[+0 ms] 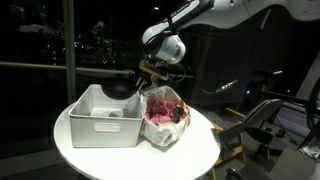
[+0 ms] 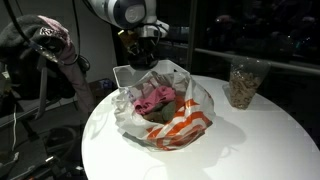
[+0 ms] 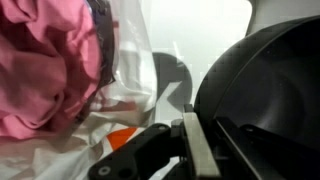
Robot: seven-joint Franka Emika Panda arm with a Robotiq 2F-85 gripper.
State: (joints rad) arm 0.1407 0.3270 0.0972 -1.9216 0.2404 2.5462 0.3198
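Note:
My gripper (image 1: 148, 72) hangs over the white plastic tub (image 1: 100, 128) on the round white table (image 1: 200, 150). It is shut on the rim of a black bowl-like object (image 1: 120, 90), held just above the tub's right part. In the wrist view the black object (image 3: 265, 85) fills the right side, with a grey finger pad (image 3: 196, 148) pressed against its edge. A clear plastic bag (image 1: 165, 115) holding pink cloth stands right beside the tub. The bag (image 2: 160, 110) also shows in an exterior view, with the gripper (image 2: 140, 45) behind it. The pink cloth (image 3: 45, 70) is at the wrist view's left.
The bag has orange-striped material (image 2: 180, 128) at its front. A clear container of brownish pieces (image 2: 243, 85) stands at the table's far side. A chair and dark equipment (image 1: 270, 120) stand beside the table. A pink-covered object on a stand (image 2: 52, 40) is off the table.

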